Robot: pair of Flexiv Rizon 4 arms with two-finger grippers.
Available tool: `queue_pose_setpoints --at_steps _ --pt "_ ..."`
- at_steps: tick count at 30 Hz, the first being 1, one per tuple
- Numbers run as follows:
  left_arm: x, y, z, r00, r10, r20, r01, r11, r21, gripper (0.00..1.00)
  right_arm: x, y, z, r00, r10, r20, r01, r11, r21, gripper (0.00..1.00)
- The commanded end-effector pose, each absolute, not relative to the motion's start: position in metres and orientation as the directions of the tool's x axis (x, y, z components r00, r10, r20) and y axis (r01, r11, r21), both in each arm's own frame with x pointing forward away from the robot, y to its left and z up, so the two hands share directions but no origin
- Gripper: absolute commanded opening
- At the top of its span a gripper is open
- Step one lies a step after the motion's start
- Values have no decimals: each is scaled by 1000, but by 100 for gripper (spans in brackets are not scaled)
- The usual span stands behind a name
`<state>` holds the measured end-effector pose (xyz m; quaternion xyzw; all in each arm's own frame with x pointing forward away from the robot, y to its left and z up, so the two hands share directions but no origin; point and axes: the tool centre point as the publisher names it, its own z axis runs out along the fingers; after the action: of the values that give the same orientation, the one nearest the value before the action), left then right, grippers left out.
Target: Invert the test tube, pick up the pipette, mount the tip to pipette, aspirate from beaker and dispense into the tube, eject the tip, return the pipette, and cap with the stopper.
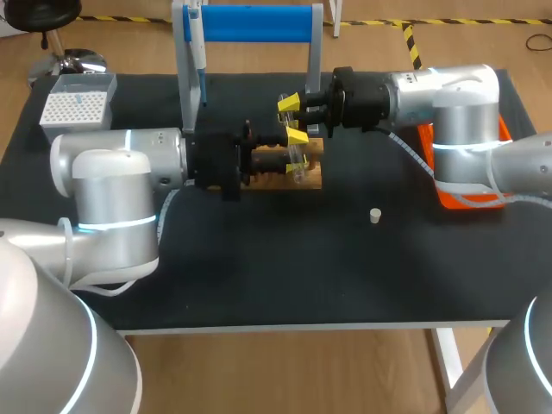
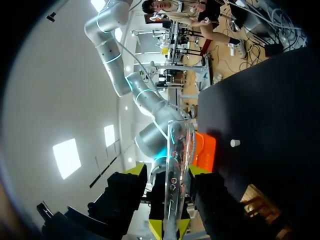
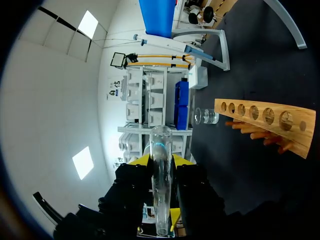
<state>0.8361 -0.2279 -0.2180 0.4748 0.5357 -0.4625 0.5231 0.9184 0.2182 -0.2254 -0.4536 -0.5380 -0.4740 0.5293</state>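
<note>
Glass test tube (image 3: 161, 170) pinched by right jaws, left jaws closing on it, above mid-table rack (image 1: 312, 178).

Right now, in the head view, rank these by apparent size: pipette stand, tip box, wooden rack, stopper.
1. pipette stand
2. tip box
4. stopper
The wooden rack is mostly covered, so I can't rank it against the tip box.

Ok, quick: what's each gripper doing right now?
Left fingers: closing on a test tube.
Right fingers: closed on a test tube.
</note>
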Motion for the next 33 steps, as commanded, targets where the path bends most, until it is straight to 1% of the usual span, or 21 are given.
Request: queue_pose_setpoints --at_steps 1,3,4,5,11,12,13,14,33 --pt "837 -229 -218 -2 25 -1000 993 121 1 40 918 218 -225 -29 -11 1000 990 140 30 0" --pt "837 -229 -218 -2 25 -1000 992 123 1 32 918 218 -225 -29 -11 1000 990 140 30 0" --pt "837 -229 -218 -2 26 -1000 992 125 2 14 918 218 -225 -29 -11 1000 990 140 30 0" --pt "837 -229 -219 -3 26 -1000 992 124 1 0 918 218 -225 -29 -11 1000 990 140 30 0" --pt "836 -229 -219 -6 49 -999 993 118 0 0 918 218 -225 -29 -11 1000 990 140 30 0" --pt "836 -229 -220 -5 53 -999 992 125 2 0 918 218 -225 -29 -11 1000 990 140 30 7" --pt "836 -229 -220 -5 53 -999 992 125 2 0 918 218 -225 -29 -11 1000 990 140 30 43" --pt "836 -229 -220 -5 53 -999 992 125 2 0 918 218 -225 -29 -11 1000 990 140 30 100" --pt "836 -229 -220 -5 53 -999 992 125 2 0 918 218 -225 -29 -11 1000 990 140 30 100"
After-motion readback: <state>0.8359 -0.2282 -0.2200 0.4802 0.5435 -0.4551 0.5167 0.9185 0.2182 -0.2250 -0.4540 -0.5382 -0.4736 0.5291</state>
